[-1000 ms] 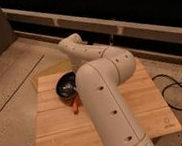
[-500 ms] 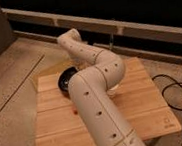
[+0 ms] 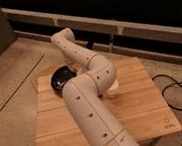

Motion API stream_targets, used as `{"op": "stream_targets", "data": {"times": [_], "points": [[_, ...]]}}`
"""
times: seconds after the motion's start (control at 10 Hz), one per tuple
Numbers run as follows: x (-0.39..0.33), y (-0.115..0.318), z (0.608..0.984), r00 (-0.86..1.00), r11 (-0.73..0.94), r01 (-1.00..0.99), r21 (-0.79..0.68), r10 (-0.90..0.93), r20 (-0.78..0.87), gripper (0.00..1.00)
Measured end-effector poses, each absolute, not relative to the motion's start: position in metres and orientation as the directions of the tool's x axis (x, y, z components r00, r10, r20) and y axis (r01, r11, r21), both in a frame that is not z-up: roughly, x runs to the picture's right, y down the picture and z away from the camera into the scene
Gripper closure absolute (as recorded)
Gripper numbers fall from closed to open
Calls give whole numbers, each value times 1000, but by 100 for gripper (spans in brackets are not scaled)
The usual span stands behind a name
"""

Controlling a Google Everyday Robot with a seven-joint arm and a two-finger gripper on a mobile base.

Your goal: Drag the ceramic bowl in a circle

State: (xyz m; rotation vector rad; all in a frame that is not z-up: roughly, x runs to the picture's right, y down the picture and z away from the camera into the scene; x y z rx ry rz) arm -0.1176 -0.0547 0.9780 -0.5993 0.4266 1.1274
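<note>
Though arm (image 3: 89, 108) hides it | tool closed, near ceramic bowl (image 3: 60, 80)

Arm (image 3: 90, 95) spans table (image 3: 144, 106) between ceramic bowl (image 3: 61, 79) and cup (image 3: 112, 88), hiding gripper; right free.

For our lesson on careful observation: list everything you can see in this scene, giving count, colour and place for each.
wooden table: one, light wood, centre of view
ceramic bowl: one, glossy black, table's rear left, partly behind the arm
cup: one, white, mid-table, just right of the arm, partly hidden
cables: a few, black, on the floor right of the table
floor: speckled beige, around the table
robot arm: one, white, rising from the bottom edge, bending back over the bowl
gripper: one, shut, hidden behind the arm's far end near the bowl
</note>
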Motion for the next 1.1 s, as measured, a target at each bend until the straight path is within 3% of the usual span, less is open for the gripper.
{"op": "stream_targets", "data": {"times": [0.6,1.1], "points": [[-165,-57,950,384,251,-918,-308,758,-527,100],[-128,-2,910,344,245,-939,-243,728,-593,100]]}}
